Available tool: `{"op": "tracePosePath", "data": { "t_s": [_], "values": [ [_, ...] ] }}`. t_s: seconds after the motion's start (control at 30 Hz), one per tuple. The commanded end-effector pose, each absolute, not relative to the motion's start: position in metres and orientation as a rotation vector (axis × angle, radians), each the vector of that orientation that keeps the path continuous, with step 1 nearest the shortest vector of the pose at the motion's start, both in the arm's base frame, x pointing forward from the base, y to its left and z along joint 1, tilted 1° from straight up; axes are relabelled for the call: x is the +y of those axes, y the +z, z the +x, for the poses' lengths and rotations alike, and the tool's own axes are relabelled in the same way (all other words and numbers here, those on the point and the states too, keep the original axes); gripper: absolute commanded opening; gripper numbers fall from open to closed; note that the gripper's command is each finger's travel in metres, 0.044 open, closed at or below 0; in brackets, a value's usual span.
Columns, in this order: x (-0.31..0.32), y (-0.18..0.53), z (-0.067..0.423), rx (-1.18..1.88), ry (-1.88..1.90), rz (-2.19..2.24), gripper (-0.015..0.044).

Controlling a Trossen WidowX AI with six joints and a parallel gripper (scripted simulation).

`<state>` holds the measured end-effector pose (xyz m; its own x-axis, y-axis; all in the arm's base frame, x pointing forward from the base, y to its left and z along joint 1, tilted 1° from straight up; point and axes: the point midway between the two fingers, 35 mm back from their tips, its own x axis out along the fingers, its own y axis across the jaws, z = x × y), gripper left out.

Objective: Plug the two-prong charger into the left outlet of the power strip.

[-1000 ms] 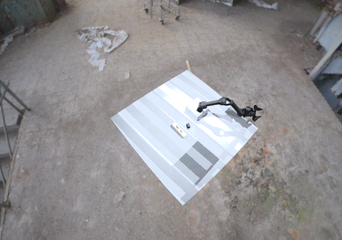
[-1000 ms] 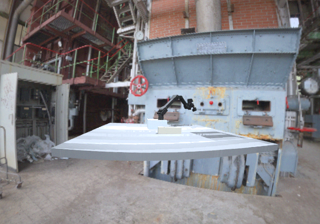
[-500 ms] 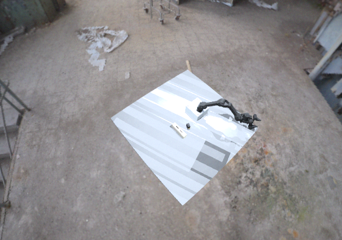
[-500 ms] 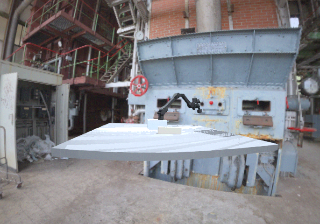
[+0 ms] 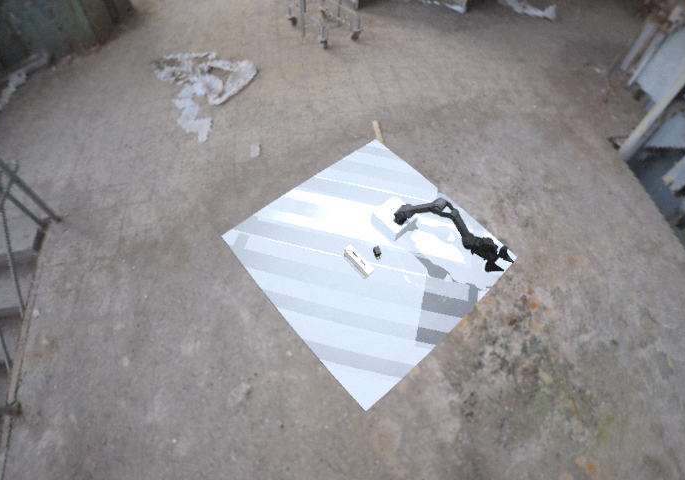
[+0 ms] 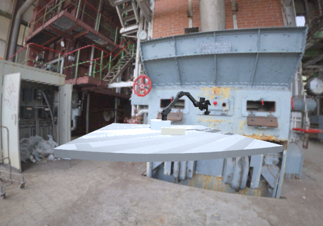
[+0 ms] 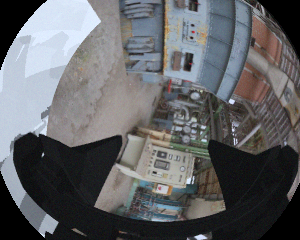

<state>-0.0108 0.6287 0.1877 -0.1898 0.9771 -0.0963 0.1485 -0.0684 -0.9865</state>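
The cream power strip lies on the table, its dark outlet slots facing up in the top view. The small black charger lies beside it, on the side toward the arm's base, with its brass-coloured prongs at one end. The charger cannot be made out in the exterior view. My gripper is open and empty, held high in the air, far from both the charger and the strip. Neither of them shows in the wrist view.
The white table carries a white block under the arm's base. The black arm stretches out from it toward the table's corner. Striped shadows and bright glare cross the table top.
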Motion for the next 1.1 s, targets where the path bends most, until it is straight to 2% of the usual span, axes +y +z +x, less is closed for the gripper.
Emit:
{"op": "tracePosePath", "data": {
  "t_s": [0.0, 0.57, 1.07],
  "values": [
    [0.621, 0.175, 0.023, -1.307, 1.375, -1.328, 0.0440],
    [0.567, 0.143, 0.149, -0.869, 1.402, -1.462, 0.0440],
    [0.491, 0.115, 0.238, -0.469, 1.379, -1.512, 0.0440]
  ]
}}
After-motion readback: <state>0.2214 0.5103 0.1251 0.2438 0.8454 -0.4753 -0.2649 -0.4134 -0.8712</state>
